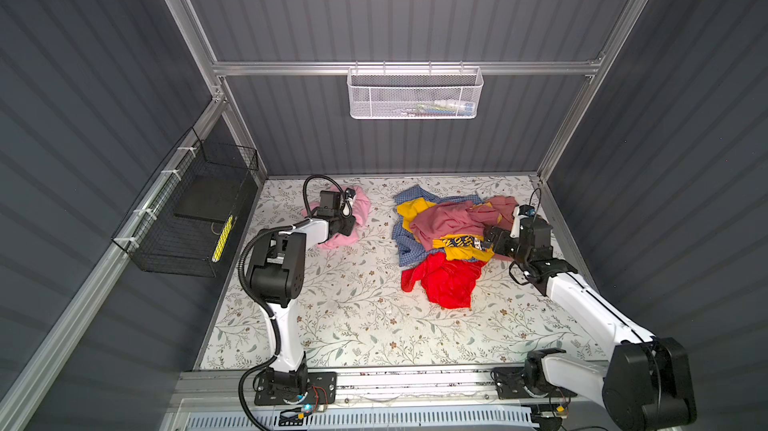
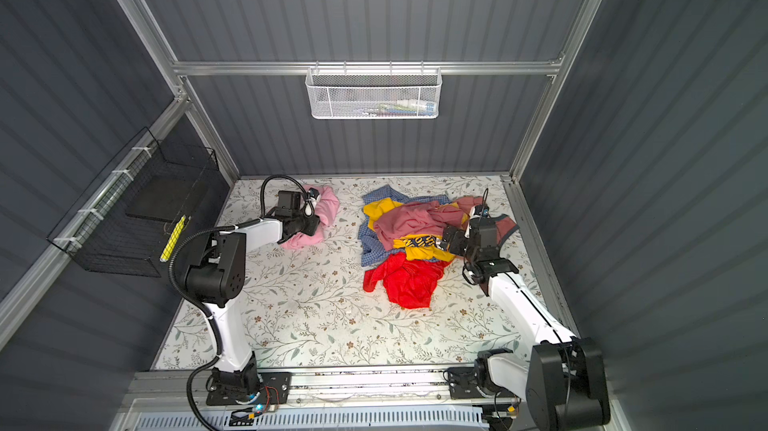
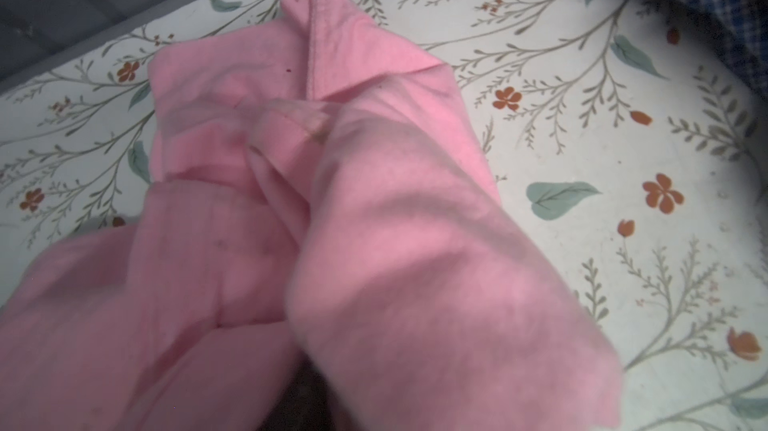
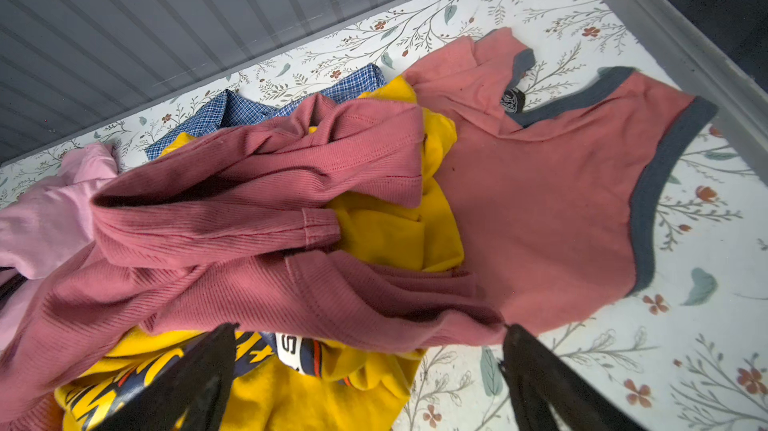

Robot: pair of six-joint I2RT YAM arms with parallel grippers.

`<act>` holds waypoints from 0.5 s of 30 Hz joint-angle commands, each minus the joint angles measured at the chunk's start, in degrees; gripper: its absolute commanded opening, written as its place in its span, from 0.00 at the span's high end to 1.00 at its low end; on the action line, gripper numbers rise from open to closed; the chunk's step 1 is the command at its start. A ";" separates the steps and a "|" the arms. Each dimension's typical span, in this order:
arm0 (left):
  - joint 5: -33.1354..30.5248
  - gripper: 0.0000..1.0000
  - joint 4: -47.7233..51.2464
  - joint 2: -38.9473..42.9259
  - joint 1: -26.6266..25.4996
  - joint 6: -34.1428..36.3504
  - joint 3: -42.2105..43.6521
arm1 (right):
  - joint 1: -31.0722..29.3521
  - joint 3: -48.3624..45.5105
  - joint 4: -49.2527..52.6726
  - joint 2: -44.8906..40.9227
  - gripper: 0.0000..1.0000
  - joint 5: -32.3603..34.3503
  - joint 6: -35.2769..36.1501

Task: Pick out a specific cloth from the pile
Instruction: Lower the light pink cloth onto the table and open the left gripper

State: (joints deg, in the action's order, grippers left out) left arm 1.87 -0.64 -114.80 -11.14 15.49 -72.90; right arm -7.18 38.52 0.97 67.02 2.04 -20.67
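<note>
Claw state first: the right gripper (image 4: 365, 370) hangs with its jaws apart over the yellow shirt (image 4: 390, 233) at the right side of the pile (image 1: 449, 237), holding nothing. On the left gripper (image 1: 347, 223), no view shows the jaws, since pink fabric covers them in the left wrist view, so whether it clamps the cloth (image 1: 361, 204) cannot be told.

That cloth lies bunched on the table (image 1: 353, 316) at about ten o'clock, well apart from the pile at about one o'clock.

If a fold is caught on a finger, lifting the left arm could drag the cloth along.

The right wrist view shows the dusty-rose top (image 4: 257, 200) draped over the yellow shirt and a grey-trimmed top (image 4: 552, 200) behind it. Both top views show the red shirt (image 2: 409, 281), which neither wrist view shows.
</note>
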 commanded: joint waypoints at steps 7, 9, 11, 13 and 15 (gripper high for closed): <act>-1.96 0.24 -1.41 5.22 0.41 -0.41 2.40 | -0.03 -0.25 0.29 0.40 0.01 1.51 1.43; -1.87 0.16 -2.33 6.94 0.37 -0.70 3.49 | -0.01 -0.13 0.34 0.35 0.01 2.00 2.12; -3.39 0.10 -3.96 8.93 0.15 -1.59 5.17 | 0.14 -0.02 0.30 0.30 0.01 2.30 3.00; -6.25 0.09 -4.98 10.76 -0.19 -2.83 6.73 | 0.21 -0.03 0.29 0.05 0.01 2.55 3.82; -7.60 0.01 -6.70 13.09 -0.37 -4.06 9.24 | 0.45 -0.11 -0.11 -0.37 0.01 2.62 4.73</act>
State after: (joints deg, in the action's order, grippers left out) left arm -2.52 -4.19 -105.12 -11.22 13.61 -66.22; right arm -7.11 38.26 0.93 67.11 3.31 -18.15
